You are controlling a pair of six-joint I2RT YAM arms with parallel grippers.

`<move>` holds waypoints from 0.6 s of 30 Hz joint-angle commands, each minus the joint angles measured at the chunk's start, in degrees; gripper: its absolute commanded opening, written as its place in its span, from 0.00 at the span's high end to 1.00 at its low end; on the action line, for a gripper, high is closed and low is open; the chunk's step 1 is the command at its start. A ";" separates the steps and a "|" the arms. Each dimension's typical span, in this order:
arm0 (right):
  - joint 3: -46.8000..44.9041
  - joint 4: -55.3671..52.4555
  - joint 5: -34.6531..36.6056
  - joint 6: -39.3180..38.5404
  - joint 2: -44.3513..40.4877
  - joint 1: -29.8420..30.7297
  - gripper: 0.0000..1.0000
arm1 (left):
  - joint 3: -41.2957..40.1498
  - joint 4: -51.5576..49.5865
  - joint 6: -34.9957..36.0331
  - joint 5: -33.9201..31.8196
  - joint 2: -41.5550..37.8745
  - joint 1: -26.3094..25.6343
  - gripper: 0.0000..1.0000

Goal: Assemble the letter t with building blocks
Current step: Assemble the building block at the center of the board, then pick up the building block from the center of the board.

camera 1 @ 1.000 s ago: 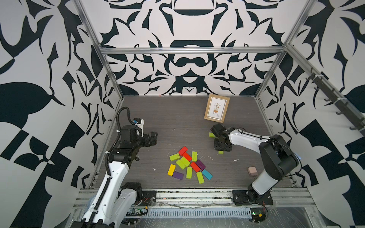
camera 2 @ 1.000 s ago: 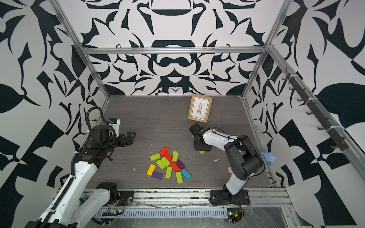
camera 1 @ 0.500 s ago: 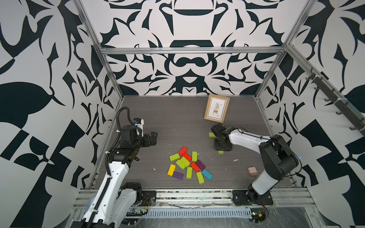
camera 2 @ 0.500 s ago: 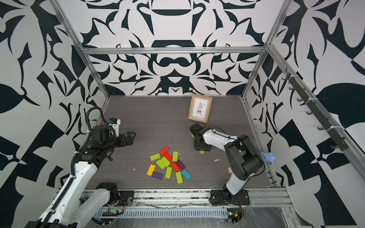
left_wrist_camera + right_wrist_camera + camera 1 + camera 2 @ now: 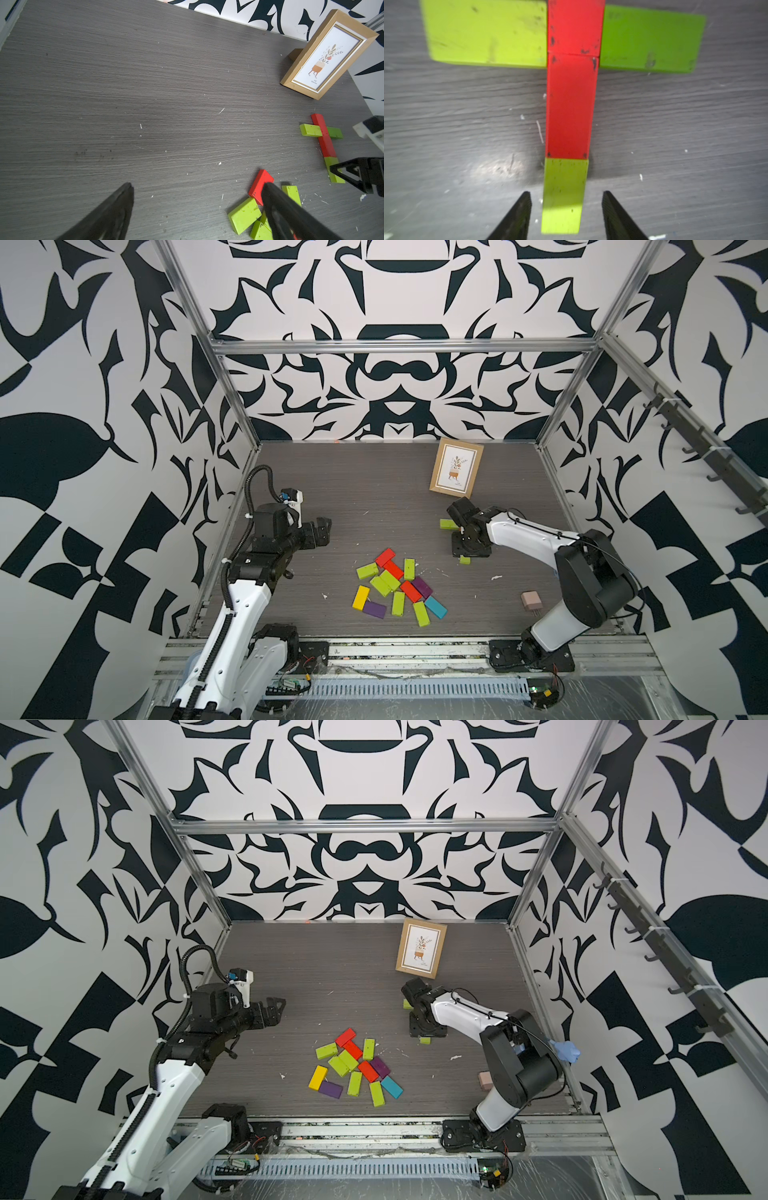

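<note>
Right end effector (image 5: 565,192) ajar and empty, astride lime block (image 5: 564,176) at foot of red-stemmed, green-barred t (image 5: 571,104).

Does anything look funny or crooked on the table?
A little. The lime block and darker green block either side of the red stem don't line up. A pale pink plug adapter also lies near the right arm's base.

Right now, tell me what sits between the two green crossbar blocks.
A red block, the stem's top, sits between the lighter green block and the darker green block; the right wrist view shows it.
</note>
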 commanded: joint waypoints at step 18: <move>-2.49 -4.05 -12.44 -11.52 -21.29 8.48 0.36 | 1.86 -0.84 0.19 0.01 -1.05 -0.12 0.00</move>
